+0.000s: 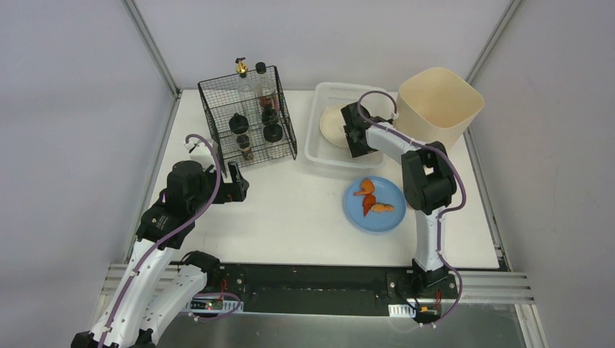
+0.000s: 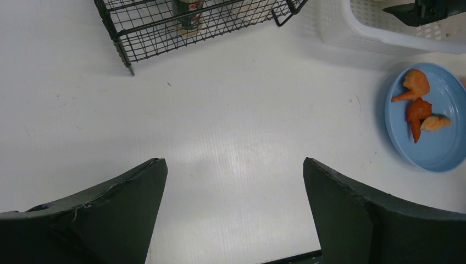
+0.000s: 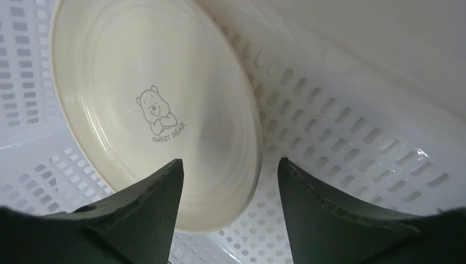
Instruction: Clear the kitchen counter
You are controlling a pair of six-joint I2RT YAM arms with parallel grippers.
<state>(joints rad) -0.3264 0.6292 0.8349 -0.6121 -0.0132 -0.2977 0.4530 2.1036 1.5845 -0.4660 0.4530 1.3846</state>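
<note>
Thing: the kitchen counter (image 1: 290, 210), a large white matte rectangle
Pose: lying flat and level
Place: filling the middle of the overhead frame
Surface: showing faint scuffs and tiny dark specks

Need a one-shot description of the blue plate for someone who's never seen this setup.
Start at the white kitchen counter, then find the white slotted basket along its far edge. The blue plate lies flat on the bare counter just on the near side of that basket. Unlike the cream plate inside the basket, it is blue and carries orange food scraps.
</note>
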